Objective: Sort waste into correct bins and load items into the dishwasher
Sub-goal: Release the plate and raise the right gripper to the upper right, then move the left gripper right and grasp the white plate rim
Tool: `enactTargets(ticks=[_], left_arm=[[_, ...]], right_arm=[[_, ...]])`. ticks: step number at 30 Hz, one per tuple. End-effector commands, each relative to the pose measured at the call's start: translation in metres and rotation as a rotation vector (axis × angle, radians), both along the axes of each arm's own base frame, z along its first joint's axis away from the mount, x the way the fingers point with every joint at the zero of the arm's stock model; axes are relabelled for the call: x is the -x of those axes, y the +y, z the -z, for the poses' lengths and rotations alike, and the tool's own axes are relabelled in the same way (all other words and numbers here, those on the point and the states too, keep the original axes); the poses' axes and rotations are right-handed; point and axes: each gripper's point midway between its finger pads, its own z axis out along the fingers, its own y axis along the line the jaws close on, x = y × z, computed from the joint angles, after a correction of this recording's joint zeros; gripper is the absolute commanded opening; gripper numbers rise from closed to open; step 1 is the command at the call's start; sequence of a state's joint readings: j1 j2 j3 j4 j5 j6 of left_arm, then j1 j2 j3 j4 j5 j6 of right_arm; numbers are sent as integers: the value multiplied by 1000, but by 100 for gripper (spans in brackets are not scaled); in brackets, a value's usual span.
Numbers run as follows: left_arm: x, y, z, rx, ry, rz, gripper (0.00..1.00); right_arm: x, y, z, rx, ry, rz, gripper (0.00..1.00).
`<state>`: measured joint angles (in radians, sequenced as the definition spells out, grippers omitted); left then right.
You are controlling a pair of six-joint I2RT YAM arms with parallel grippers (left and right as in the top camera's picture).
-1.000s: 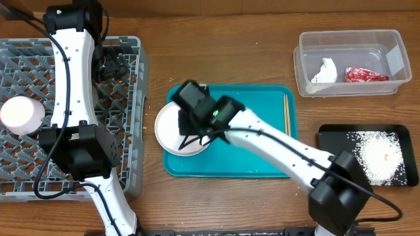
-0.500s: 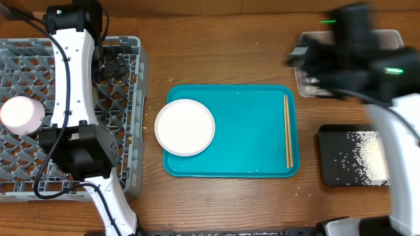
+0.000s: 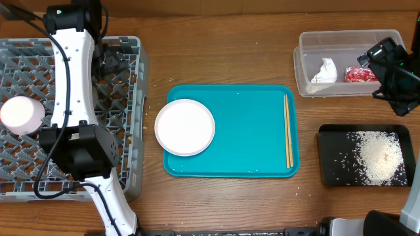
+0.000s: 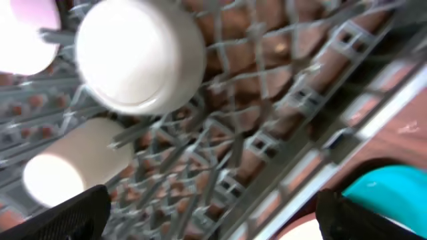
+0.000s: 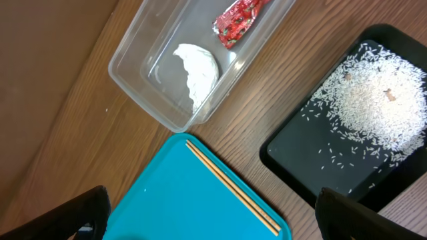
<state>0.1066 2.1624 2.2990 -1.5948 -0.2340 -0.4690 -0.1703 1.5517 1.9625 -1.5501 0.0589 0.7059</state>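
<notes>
The grey dishwasher rack (image 3: 20,65) stands at the left, and my left gripper (image 3: 111,62) hovers open over its far right corner. Below the left gripper (image 4: 213,223) the rack holds an upturned white bowl (image 4: 140,53), a white cup (image 4: 73,167) and a pink-white bowl (image 3: 21,113). A white plate (image 3: 185,126) and wooden chopsticks (image 3: 287,131) lie on the teal tray (image 3: 249,131). My right gripper (image 3: 388,65) is open and empty near the clear tub (image 3: 302,59), which holds the napkin (image 3: 325,70) and red wrapper (image 3: 361,74). Rice (image 3: 380,156) lies in the black tray (image 3: 338,147).
In the right wrist view the tub (image 5: 133,73), black tray (image 5: 300,153) and the teal tray's corner (image 5: 173,200) with the chopsticks (image 5: 233,187) surround a strip of bare wood. The left arm's white links stretch over the rack's right side.
My right arm swung from the plate on the teal tray over to the far right beside the tub, its jaws opening. The plate stayed put. The left arm did not move.
</notes>
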Motion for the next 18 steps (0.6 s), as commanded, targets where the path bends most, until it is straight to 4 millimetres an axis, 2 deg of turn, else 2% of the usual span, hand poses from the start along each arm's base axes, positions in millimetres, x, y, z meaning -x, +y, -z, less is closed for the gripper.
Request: enactTargets(ticks=[1,3,7,11,12,14,17,18], left_arm=[[-7,-56,6,329,-36,-80,100],[11,-92,1,528,39,-48,100],[11,-130,-9,700,43,-9,100],[18,-181,-15,794,43,303,100],[23,-195,-12,787,63,375,100],[34,-212,0,716,121,439,100],[55,-218,31,448,247,433,100],[67,-219,47,266,294,425,100]], right_arm=[[0,-2,-3,9,-8,5,100],[0,-2,-3,9,-8,5,100],[0,-2,-3,9,-8,5,100],[0,-2,-3,9,-8,5,100],[0,-2,-3,9,-8,5,100],[0,-2,-3,9,-8,5,100],[0,-2,-3,9,-8,5,100],[0,-2,-3,9,-8,5,100]])
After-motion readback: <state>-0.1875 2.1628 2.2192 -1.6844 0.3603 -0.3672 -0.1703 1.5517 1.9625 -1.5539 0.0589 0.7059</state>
